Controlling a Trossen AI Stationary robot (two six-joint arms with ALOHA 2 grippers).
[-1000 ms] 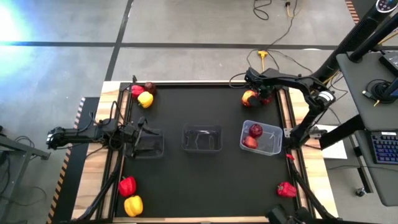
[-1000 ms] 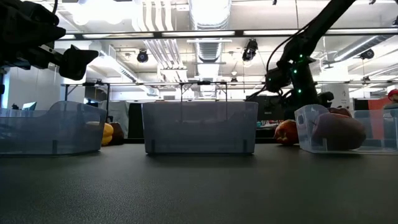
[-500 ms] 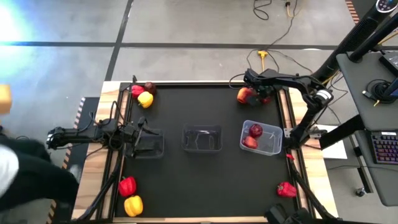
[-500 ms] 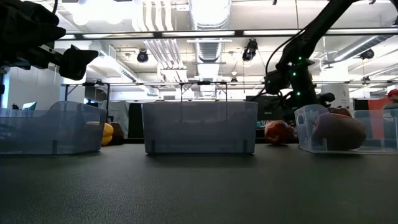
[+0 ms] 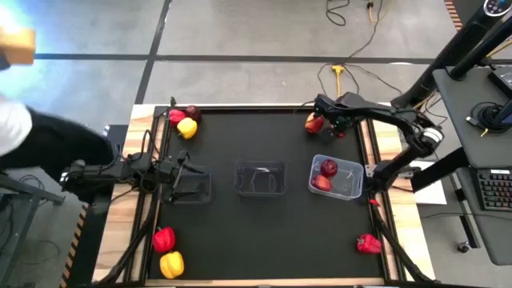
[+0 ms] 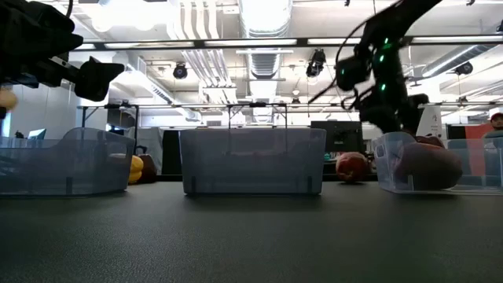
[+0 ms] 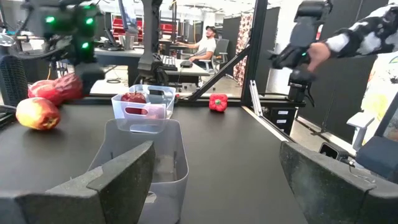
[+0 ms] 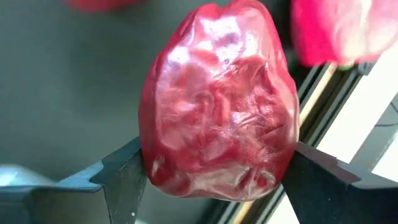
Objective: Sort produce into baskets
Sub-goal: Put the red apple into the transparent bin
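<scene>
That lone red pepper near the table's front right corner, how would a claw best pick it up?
Probably from straight above, closing across the middle of the red pepper. It lies on its side on open mat, with nothing touching it, so its narrower width likely fits between the fingers.

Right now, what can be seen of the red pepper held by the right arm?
The red pepper is glossy, deep red, lumpy and wrinkled, looking like moulded plastic. The right gripper clamps it, one dark finger pressing each side, with the pepper filling the right wrist view. From above, the gripper is near the table's far right corner, beside the orange-red fruit, which lies on the mat. Whether the pepper still touches the mat cannot be told.
</scene>
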